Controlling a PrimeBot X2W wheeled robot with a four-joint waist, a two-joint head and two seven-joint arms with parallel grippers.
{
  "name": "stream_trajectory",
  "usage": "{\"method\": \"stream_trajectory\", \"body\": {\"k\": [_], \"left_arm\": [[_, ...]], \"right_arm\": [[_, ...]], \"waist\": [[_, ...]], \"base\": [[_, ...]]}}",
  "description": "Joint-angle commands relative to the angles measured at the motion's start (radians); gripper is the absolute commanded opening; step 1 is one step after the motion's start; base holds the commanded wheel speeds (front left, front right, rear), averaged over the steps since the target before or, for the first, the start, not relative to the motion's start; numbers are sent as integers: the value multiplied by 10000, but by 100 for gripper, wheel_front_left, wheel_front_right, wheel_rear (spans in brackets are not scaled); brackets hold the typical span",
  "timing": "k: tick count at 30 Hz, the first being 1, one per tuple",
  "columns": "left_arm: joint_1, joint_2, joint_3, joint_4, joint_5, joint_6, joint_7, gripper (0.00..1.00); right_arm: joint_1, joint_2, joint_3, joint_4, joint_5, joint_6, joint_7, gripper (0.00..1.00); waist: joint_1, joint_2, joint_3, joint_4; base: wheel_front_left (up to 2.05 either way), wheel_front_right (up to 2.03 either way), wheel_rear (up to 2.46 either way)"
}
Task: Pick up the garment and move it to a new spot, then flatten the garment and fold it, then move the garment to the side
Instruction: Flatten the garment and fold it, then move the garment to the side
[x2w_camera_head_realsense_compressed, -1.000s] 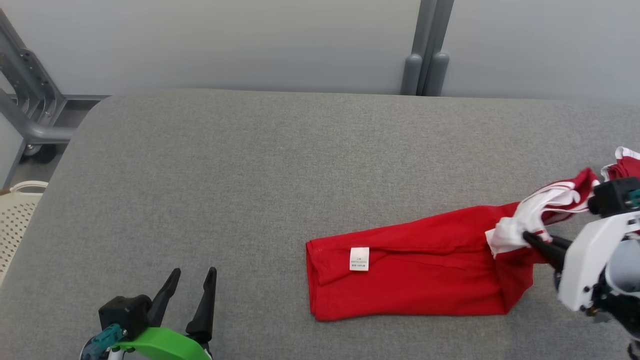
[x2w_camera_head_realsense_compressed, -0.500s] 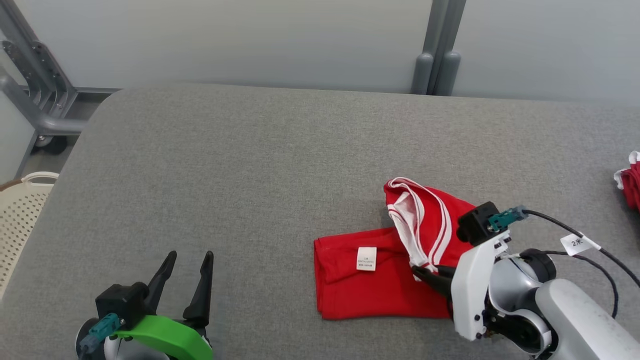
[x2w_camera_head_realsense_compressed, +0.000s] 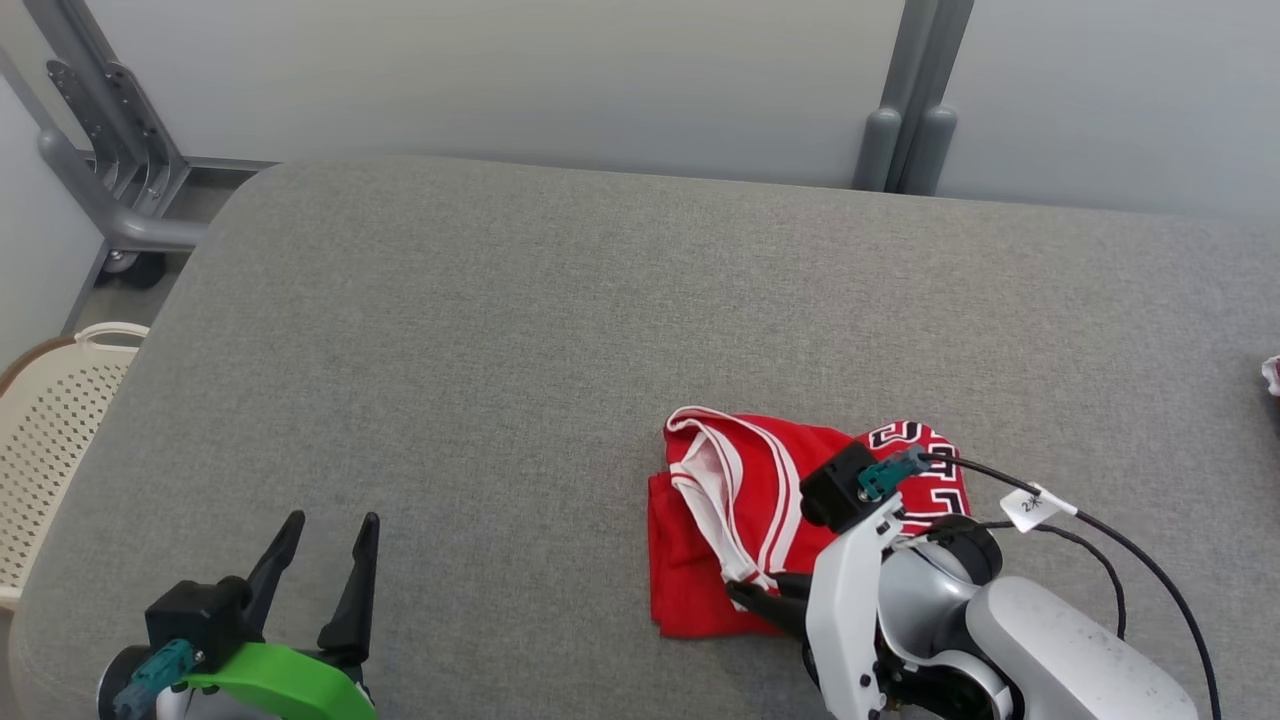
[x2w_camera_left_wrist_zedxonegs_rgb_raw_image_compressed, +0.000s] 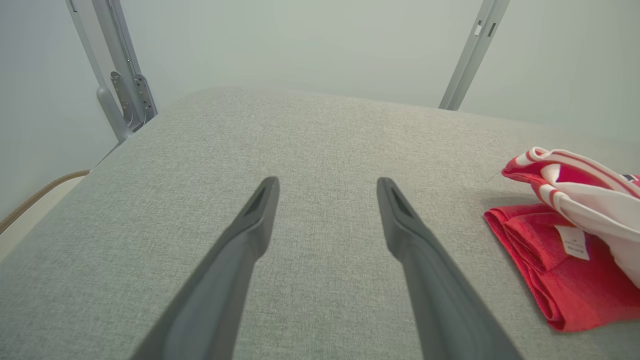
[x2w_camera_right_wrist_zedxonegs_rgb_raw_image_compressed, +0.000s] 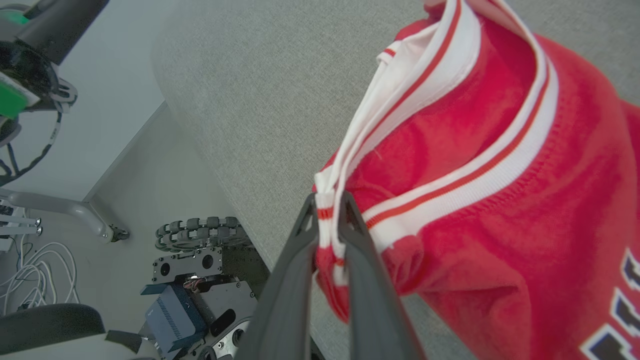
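— What's the setting?
— A grey padded table (x2w_camera_head_realsense_compressed: 500, 330), with a pale wall (x2w_camera_head_realsense_compressed: 500, 80) behind.
— And the jaws?
— The right gripper (x2w_camera_right_wrist_zedxonegs_rgb_raw_image_compressed: 327, 210) clamps the white trim of the red jersey (x2w_camera_head_realsense_compressed: 690, 560), which lies doubled over near the table's front edge. The left gripper (x2w_camera_left_wrist_zedxonegs_rgb_raw_image_compressed: 327, 186) is spread wide, holding nothing.

Red garment (x2w_camera_head_realsense_compressed: 690, 580) with white-and-red striped trim (x2w_camera_right_wrist_zedxonegs_rgb_raw_image_compressed: 450, 182), black-white lettering (x2w_camera_head_realsense_compressed: 890, 436); grey table (x2w_camera_head_realsense_compressed: 500, 350).
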Motion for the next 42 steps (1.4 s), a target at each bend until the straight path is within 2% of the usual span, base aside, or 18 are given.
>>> {"method": "stream_trajectory", "body": {"k": [1, 15, 16, 17, 18, 25, 29, 35, 42], "left_arm": [[105, -12, 178, 92, 126, -79, -25, 100], [377, -553, 1325, 379, 496, -237, -24, 100], [391, -574, 1459, 359, 502, -182, -24, 100], [427, -629, 1602, 318, 465, -154, -26, 100], [485, -707, 1733, 284, 404, -110, -24, 100], [693, -996, 2428, 0, 532, -18, -24, 100], [732, -1063, 2642, -101, 643, -9, -24, 100], [814, -1183, 2876, -216, 700, -71, -24, 100], [754, -1370, 2967, -235, 825, -186, -24, 100]], "right_arm": [[-162, -32, 174, 75, 80, 5, -73, 0], [-515, 109, 1314, 733, 221, 3, -542, 0], [-534, 126, 1320, 756, 150, 3, -699, 56], [-531, 147, 1313, 797, 88, 3, -827, 94], [-515, 161, 1277, 845, 85, 3, -938, 100], [-182, -123, 794, 309, -43, 3, -1696, 100], [288, -507, -339, -12, 19, 3, -1890, 100], [1124, -1036, -2448, 400, -242, 5, -1762, 100], [1486, -792, -3670, 1017, -4, 3, -1419, 100]], "waist": [[0, 0, 23, -21], [0, 0, 131, -147], [0, 0, 126, -160], [0, 0, 124, -171], [0, 0, 117, -178], [0, 0, 133, -165], [0, 0, 218, -223], [0, 0, 362, -289], [0, 0, 577, -289]], "base": [[0, 0, 0], [0, 0, 0], [0, 0, 0], [0, 0, 0], [0, 0, 0], [0, 0, 0], [0, 0, 0], [0, 0, 0], [0, 0, 0]]}}
